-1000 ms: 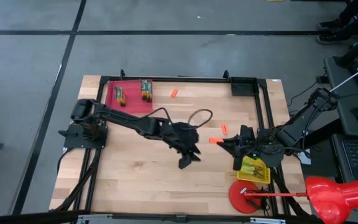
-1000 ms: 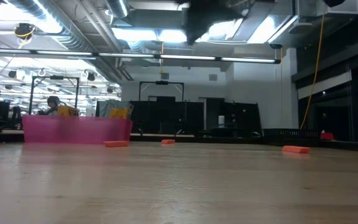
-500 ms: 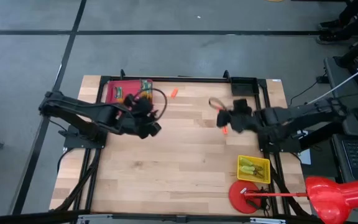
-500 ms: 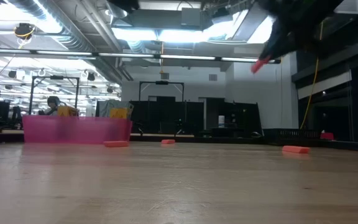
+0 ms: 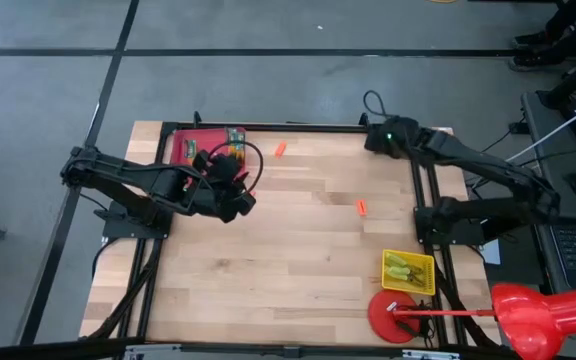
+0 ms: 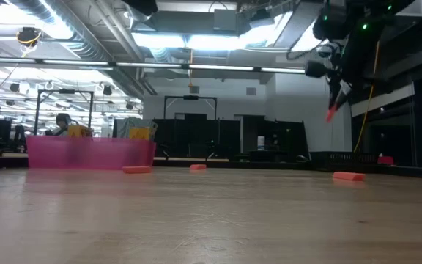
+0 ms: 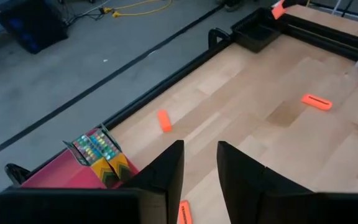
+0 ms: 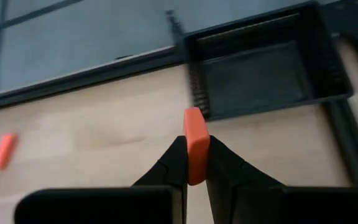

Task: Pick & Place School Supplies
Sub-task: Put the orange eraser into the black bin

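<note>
Three orange pieces [image 7: 163, 120] lie loose on the table; a fourth is clamped in the right gripper [image 8: 194, 163]; left gripper [image 7: 199, 165] fingers stand slightly apart

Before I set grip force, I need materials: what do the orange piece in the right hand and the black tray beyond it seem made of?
Orange piece: probably plastic or rubber, matte, uniformly coloured with rounded edges. Black tray: looks like moulded plastic, dull finish, thin raised rim; metal can't be excluded.
</note>
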Tool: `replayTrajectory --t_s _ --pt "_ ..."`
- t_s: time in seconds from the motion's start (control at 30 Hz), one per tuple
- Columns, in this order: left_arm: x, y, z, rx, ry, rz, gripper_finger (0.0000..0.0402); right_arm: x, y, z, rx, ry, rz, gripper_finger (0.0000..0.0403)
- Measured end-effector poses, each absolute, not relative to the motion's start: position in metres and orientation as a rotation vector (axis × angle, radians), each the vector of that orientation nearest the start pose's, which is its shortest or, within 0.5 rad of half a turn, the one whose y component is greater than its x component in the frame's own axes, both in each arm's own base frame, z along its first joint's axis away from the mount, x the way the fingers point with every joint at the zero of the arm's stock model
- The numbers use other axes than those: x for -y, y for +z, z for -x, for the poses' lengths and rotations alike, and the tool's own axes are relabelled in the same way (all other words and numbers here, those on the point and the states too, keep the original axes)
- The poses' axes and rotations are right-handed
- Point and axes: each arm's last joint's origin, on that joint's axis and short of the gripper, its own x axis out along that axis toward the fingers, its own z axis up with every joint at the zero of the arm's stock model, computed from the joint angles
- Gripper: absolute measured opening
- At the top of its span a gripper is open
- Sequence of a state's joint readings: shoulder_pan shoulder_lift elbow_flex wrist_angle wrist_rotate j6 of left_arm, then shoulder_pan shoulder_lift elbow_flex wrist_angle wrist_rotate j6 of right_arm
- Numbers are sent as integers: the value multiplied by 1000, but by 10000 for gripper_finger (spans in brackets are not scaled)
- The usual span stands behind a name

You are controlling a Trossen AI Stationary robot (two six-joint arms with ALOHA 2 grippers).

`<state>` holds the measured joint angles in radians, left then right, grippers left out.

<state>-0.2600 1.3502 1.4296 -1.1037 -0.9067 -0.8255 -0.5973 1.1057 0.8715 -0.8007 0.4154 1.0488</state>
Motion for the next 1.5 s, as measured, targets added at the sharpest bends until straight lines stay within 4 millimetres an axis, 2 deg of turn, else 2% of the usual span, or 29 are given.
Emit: replayTrajectory --t_s 0.23,0.5,0.77,0.87,1.03,1.17,1.33,1.4,1.5 --pt "40 368 -244 -519 908 176 79 157 243 -148 -568 -1527 -982 31" --pt "40 368 -243 -516 912 171 70 186 217 -148 -662 -1614 -960 31" --pt "40 368 -244 -513 915 175 70 196 198 -151 -738 -1736 -868 32" --pt "40 368 -243 -493 937 158 70 196 195 -153 -743 -1756 -849 67" --pt "39 369 -243 -472 964 125 72 193 196 -156 -778 -1724 -806 164" --pt "39 369 -243 -473 966 109 70 188 198 -160 -813 -1678 -763 211" --pt "38 370 -242 -467 978 89 70 164 207 -178 -856 -1499 -696 222" --pt "39 369 -242 -494 961 73 70 147 213 -189 -874 -1353 -681 217" --pt "41 367 -239 -527 944 75 69 114 220 -205 -913 -1089 -752 204"
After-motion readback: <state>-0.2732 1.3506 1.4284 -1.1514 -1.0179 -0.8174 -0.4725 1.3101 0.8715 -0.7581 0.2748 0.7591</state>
